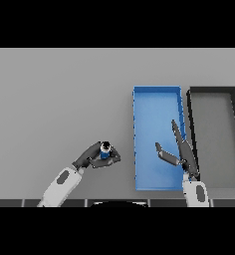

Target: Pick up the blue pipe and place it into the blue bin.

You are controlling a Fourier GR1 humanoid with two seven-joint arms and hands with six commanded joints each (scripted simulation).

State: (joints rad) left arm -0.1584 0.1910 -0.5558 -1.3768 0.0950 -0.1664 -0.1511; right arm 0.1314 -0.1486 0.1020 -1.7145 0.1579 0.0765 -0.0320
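A small blue pipe [105, 151] with a dark open end sits upright in my left hand [92, 156], left of the blue bin. The fingers and thumb of that hand are curled round the pipe. The blue bin [154, 102] is a long tray at centre right, lying lengthwise away from me. My right hand [181, 153] hovers over the bin's near right part, fingers straight and pointing away, thumb spread to the left, holding nothing.
A black bin [213, 90] of similar shape lies just right of the blue bin, their long sides nearly touching. Grey table surface [59, 94] stretches to the left and back.
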